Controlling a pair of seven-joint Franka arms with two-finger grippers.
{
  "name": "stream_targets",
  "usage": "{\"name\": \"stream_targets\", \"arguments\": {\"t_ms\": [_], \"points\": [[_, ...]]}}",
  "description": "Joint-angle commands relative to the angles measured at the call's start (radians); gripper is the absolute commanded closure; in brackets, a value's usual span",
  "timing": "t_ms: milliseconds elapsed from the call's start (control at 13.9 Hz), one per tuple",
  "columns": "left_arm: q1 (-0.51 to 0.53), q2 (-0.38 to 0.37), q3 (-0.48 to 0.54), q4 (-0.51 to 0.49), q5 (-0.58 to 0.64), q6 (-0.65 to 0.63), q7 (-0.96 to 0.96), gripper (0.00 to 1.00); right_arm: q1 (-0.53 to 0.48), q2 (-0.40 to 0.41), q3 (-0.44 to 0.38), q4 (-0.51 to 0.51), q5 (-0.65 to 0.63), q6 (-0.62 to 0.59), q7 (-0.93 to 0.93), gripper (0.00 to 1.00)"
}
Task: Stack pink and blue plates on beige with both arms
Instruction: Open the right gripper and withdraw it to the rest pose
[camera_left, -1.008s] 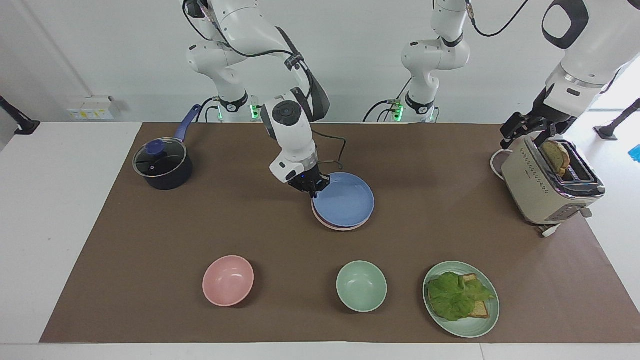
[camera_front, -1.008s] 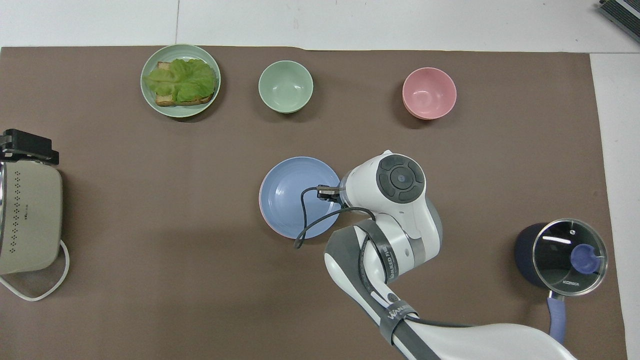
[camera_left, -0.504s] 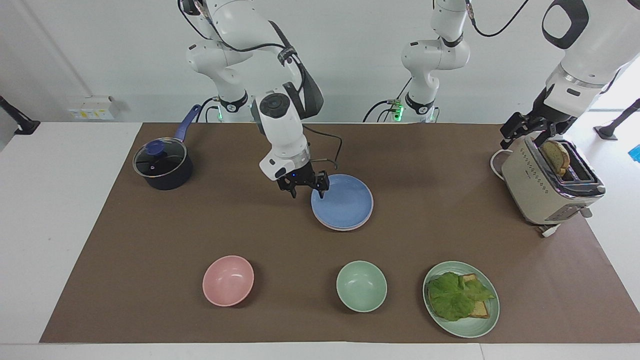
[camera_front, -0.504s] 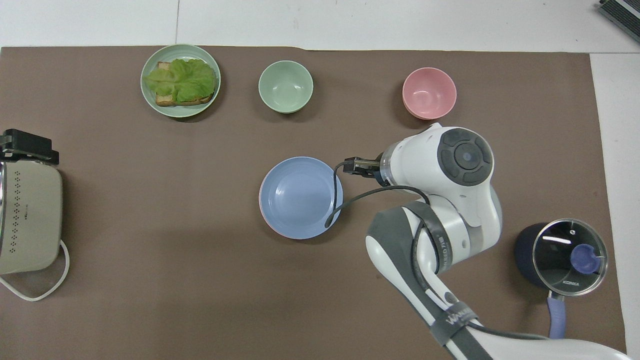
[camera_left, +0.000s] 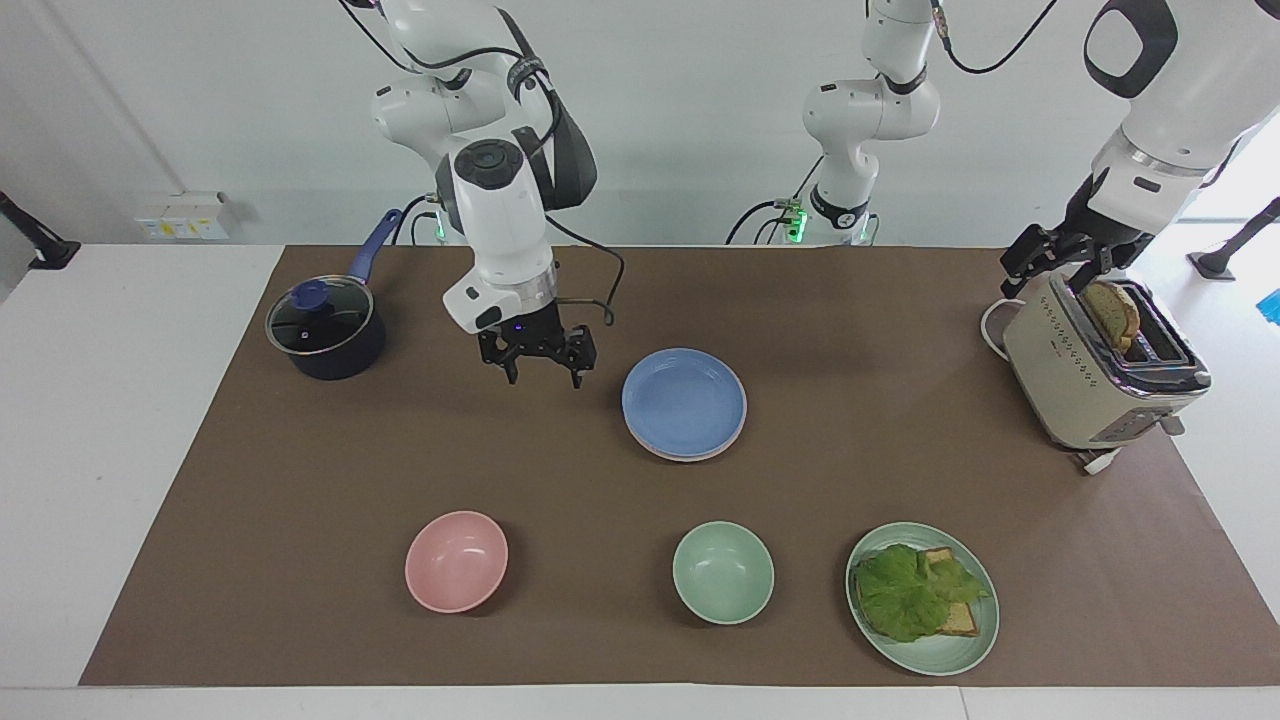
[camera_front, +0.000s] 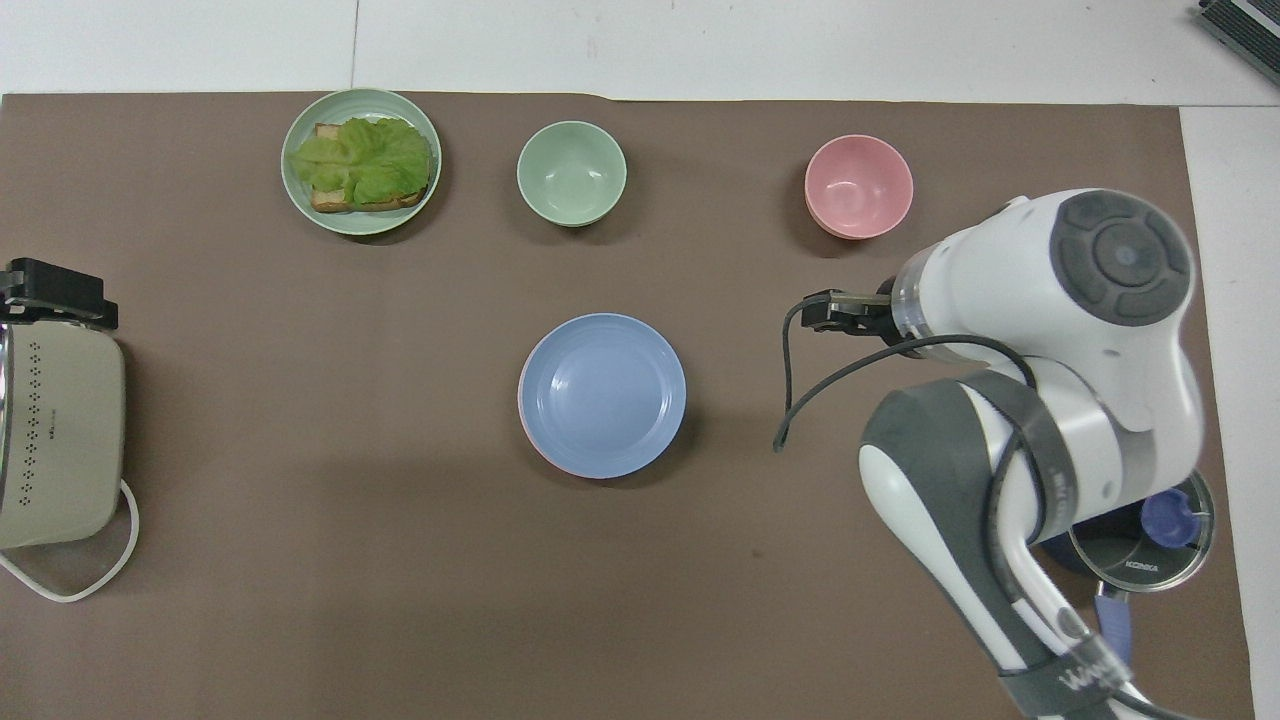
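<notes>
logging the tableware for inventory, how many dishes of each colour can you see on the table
blue: 1, the blue plate on top of the stack
pink: 2, the pink bowl and the pink plate, only its rim showing under the blue one
green: 2, the green bowl and the green plate
total: 5 showing; anything lower in the stack is hidden

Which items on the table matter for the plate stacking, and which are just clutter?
Job:
- blue plate, top of the stack
- pink plate, only its edge shows beneath; beige plate not visible
- right gripper, open, over bare mat
- left gripper, by the toaster, waiting

Clutter:
- pink bowl
- green bowl
- lettuce plate
- saucepan
</notes>
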Motion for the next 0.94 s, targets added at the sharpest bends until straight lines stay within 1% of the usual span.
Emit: {"name": "stream_targets", "arguments": {"t_ms": [0, 144, 288, 648, 864], "points": [[-0.006, -0.004, 0.005, 0.002, 0.016, -0.015, 0.003, 0.00, -0.063, -0.082, 0.006, 0.001, -0.013, -0.072, -0.033, 0.00], [-0.006, -0.004, 0.005, 0.002, 0.016, -0.015, 0.003, 0.00, -0.101, -0.107, 0.006, 0.047, -0.013, -0.144, -0.053, 0.00], [-0.006, -0.004, 0.005, 0.002, 0.016, -0.016, 0.003, 0.00, -0.138, -0.107, 0.006, 0.117, -0.012, -0.239, -0.139, 0.00], [-0.006, -0.004, 0.005, 0.002, 0.016, -0.015, 0.003, 0.00, -0.236, -0.107, 0.003, 0.235, -0.013, -0.396, -0.254, 0.00], [-0.006, -0.004, 0.005, 0.002, 0.016, -0.015, 0.003, 0.00, -0.299, -0.120, 0.000, 0.275, 0.000, -0.471, -0.318, 0.00]]}}
